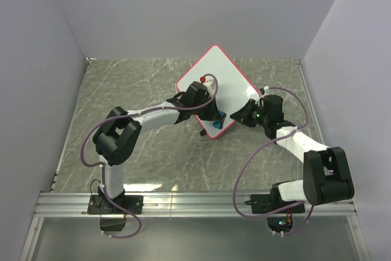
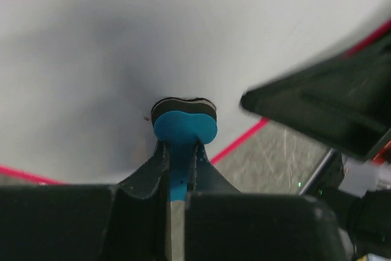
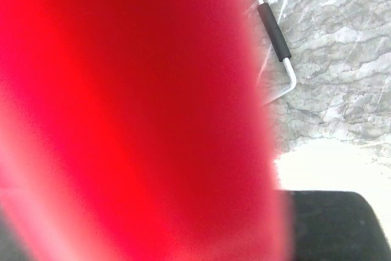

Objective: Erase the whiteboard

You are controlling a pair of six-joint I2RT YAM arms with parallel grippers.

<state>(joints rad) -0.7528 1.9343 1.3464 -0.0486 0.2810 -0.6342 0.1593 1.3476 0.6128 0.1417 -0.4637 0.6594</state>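
Note:
The whiteboard (image 1: 217, 74) lies turned like a diamond on the marble table, its white face blank where it shows. My left gripper (image 1: 217, 118) is shut on the blue eraser (image 1: 220, 115) near the board's near corner. In the left wrist view the eraser (image 2: 183, 128) presses its dark pad against the white board (image 2: 183, 29), with the fingers (image 2: 146, 172) clamped on its blue stem. My right gripper (image 1: 244, 113) grips the board's right edge; it shows black in the left wrist view (image 2: 324, 111). The red frame (image 3: 122, 120) fills the right wrist view as a blur.
The table (image 1: 122, 96) is walled in grey on three sides. A metal rail (image 1: 195, 203) runs along the near edge by the arm bases. The board's white wire foot with a black sleeve (image 3: 274, 35) rests on the marble in the right wrist view.

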